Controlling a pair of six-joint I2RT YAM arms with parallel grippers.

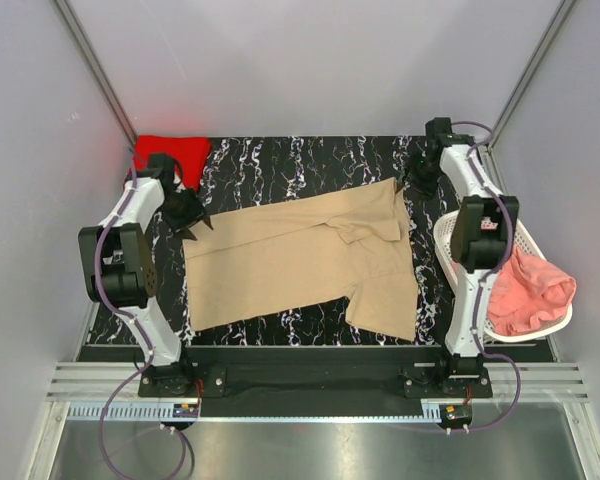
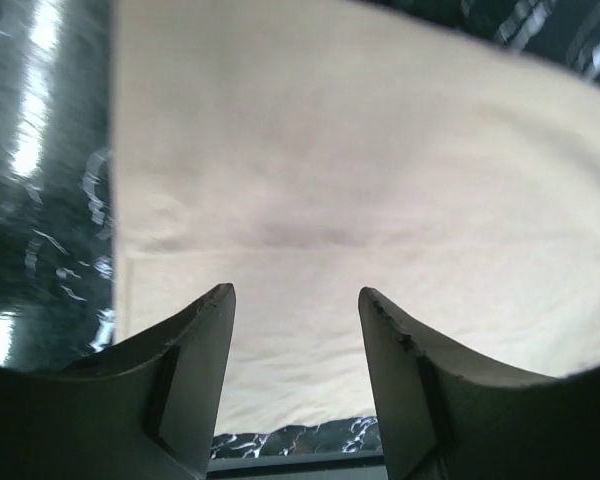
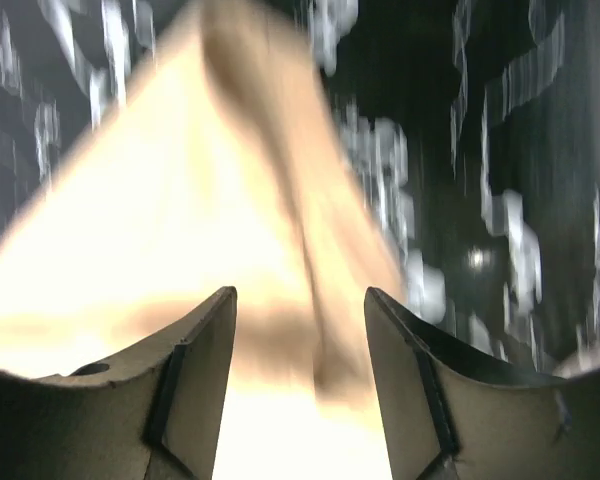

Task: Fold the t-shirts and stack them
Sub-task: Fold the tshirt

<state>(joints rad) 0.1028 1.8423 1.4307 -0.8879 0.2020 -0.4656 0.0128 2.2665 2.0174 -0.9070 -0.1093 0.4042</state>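
- the tan t-shirt (image 1: 290,260) lies spread flat in the middle of the black marbled table (image 1: 280,165). its long axis runs left to right and tilts slightly toward the far side at its right end.
- its straight left edge faces the left arm. at the right end one flap reaches toward the far right, and a sleeve-like flap hangs toward the near edge of the table. a small fold or crease sits right of centre.
- the red t-shirt (image 1: 170,155) lies folded in the far left corner, apart from the tan one.
- the salmon-pink t-shirt (image 1: 528,290) is heaped in the white basket (image 1: 445,240) at the right side, spilling over its outer rim.
- the left arm rises from its base, bends at the elbow over the left table edge and reaches forward. the left gripper (image 1: 192,222) is turned inward at the far left corner of the tan shirt.
- in the left wrist view its fingers (image 2: 205,340) stand apart with tan cloth showing in the gap. nothing is pinched between them.
- the right arm stands beside the basket and stretches to the far right. the right gripper (image 1: 417,180) is angled back toward the shirt's far right tip.
- the right wrist view is blurred, but its fingers are spread, with the narrow end of the tan cloth below and between them, not clamped.
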